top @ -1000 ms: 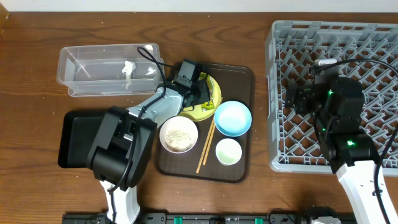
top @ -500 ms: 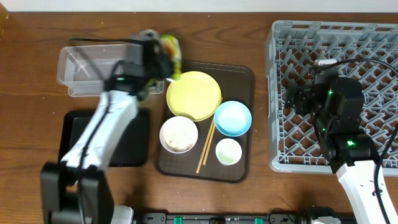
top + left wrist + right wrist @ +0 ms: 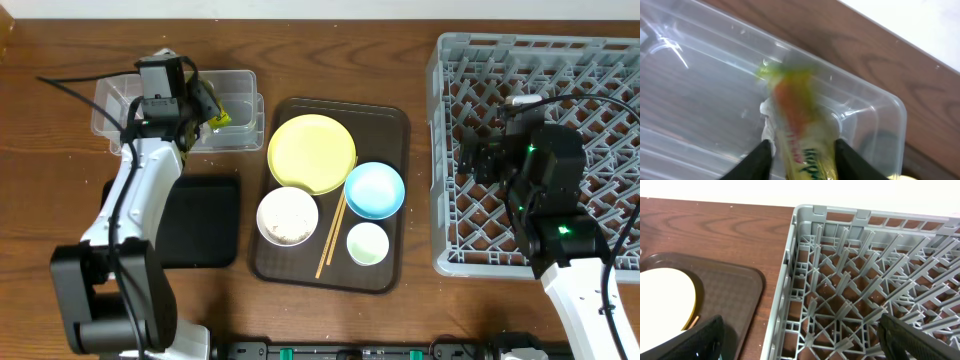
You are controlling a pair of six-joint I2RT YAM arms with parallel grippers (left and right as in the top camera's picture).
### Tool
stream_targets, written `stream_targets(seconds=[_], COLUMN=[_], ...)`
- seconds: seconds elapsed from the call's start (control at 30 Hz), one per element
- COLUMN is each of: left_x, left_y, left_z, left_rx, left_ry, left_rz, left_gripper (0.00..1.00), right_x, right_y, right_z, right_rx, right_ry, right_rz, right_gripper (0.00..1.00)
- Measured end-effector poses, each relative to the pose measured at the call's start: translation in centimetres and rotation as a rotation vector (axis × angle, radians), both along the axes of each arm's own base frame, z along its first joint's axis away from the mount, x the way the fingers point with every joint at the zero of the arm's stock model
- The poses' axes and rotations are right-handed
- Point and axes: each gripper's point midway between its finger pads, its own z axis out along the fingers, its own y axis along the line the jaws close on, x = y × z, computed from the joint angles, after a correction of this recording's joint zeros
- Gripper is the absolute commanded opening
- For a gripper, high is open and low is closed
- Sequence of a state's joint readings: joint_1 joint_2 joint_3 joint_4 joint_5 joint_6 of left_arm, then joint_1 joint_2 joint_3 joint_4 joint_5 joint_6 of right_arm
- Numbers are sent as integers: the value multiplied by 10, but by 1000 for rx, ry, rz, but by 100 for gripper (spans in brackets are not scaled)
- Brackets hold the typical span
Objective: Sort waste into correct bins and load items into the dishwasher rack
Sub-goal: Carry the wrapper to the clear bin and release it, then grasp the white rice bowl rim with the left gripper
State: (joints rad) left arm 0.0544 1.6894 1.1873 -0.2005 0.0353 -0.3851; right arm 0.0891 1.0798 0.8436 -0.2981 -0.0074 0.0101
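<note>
Left gripper (image 3: 802, 162) jaws narrow, letting go of snack wrapper (image 3: 796, 115); clear container (image 3: 700, 95) beneath tips, ready for drop. Right gripper (image 3: 802, 340) jaws wide, empty; dishwasher rack (image 3: 850, 265) ahead.

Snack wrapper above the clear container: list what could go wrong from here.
1. The snack wrapper is being released by the left gripper close to one end of the clear container. It might catch the rim or fall outside.
2. It looks light and is between the fingers, so it may cling to one of them as they open instead of dropping.
</note>
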Motion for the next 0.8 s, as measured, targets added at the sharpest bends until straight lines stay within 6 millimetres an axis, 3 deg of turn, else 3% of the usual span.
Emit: stream_targets(seconds=[0.23,0.4,0.53,0.8], left_x=[5,-9,-36,-105], left_y=[0,-12,-41,-120], left_z=[10,25,25,-10], left_rx=[3,-21,-46,-20], left_ry=[-40,-35,49,324], left_rz=[0,-57,-161,-440], left_gripper=[46,47,51,54], right_x=[-1,-1,0,0], right_y=[0,0,0,0], right_z=[-1,-1,-1,0], right_rx=[0,0,0,0], right_ry=[4,5,4,3], right_rz=[0,0,0,0], right_gripper=[96,96,96,97])
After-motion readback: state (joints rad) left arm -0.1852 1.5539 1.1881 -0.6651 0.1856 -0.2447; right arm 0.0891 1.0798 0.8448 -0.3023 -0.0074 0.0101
